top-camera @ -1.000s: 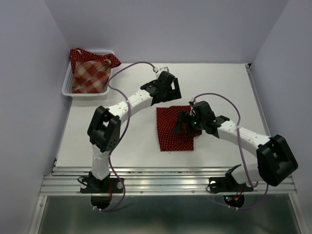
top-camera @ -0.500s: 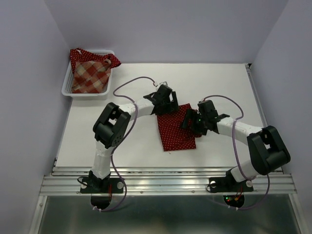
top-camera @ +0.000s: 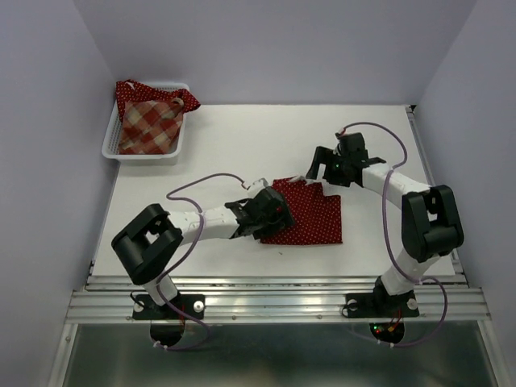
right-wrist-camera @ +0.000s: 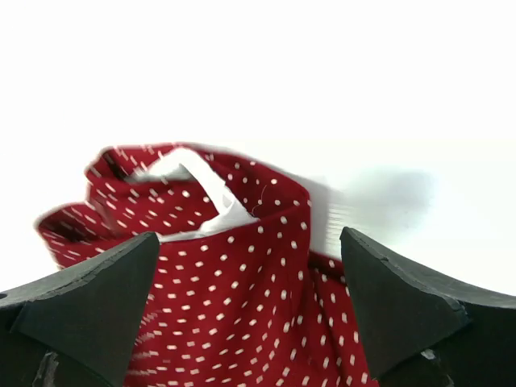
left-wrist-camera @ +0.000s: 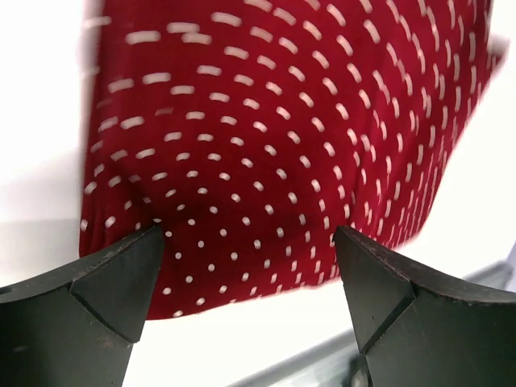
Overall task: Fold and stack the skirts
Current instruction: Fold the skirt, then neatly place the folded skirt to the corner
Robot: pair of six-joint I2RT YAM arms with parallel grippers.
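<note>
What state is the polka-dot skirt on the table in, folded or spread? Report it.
Folded: the polka-dot skirt lies as a compact rectangle, its far corner rumpled in layers.

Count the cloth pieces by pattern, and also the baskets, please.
Dotted red skirts: 2
Plaid skirt: 1
White mesh basket: 1
Total: 4

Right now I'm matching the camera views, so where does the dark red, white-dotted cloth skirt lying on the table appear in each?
Top external: dark red dotted skirt, table centre, slightly right.
Left wrist: fills the upper frame.
Right wrist: lower left to centre, crumpled.
Shared landmark: the white tabletop.
</note>
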